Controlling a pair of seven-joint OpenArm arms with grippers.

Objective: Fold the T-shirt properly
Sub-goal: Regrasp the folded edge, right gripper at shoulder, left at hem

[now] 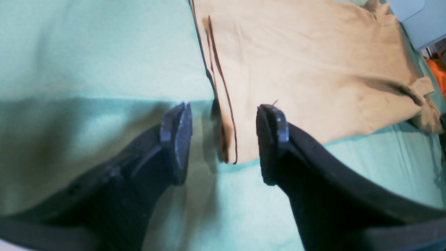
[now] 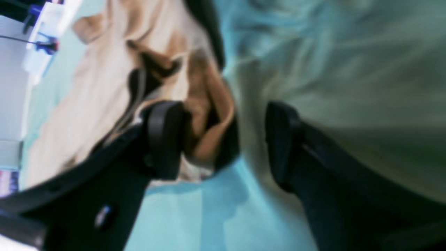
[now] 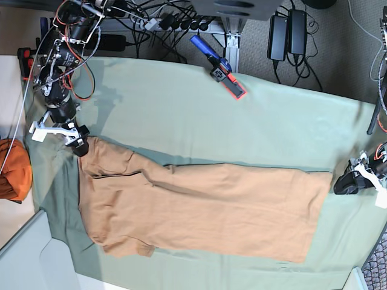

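Note:
The tan-orange T-shirt [image 3: 199, 205] lies flat and lengthwise on the pale green sheet [image 3: 181, 121]. Its sleeve end is at the base view's left and its hem at the right. My right gripper [image 3: 77, 144] is at the shirt's upper left corner. In the blurred right wrist view that gripper [image 2: 223, 143] stands open, with a bunched fold of the T-shirt [image 2: 205, 129] between the jaws, against one finger. My left gripper [image 3: 347, 181] is at the hem's far corner. Close up, the left gripper [image 1: 224, 139] is open and straddles the corner of the T-shirt [image 1: 296, 62].
A brighter orange cloth bundle [image 3: 13, 169] sits off the sheet at the left edge. A blue and red tool [image 3: 219, 66] lies on the sheet's back edge. Cables and power bricks [image 3: 284, 30] lie beyond it. A pale panel [image 3: 24, 254] fills the front left corner.

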